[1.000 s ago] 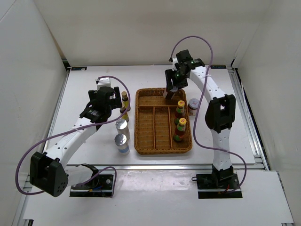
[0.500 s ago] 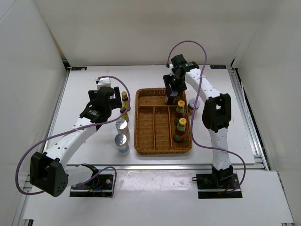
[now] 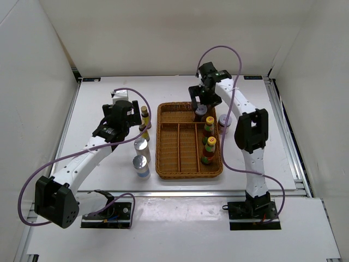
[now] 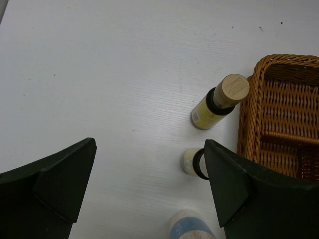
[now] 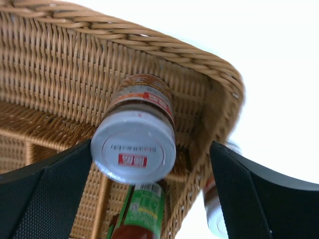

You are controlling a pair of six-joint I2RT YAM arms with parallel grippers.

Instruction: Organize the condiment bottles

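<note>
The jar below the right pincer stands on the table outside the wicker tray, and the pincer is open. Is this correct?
No. The jar stands inside the wicker tray, in its far right corner; the right wrist view shows it. The right pincer is open, as you say.

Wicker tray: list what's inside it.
In the wicker tray, two red sauce bottles sit in the right-hand compartment and a jar in the far one. The right gripper covers part of that far compartment, hiding its floor.

left hand [image 4: 149, 149]: spread wide | right hand [image 5: 150, 148]: spread wide, pointing down
</note>
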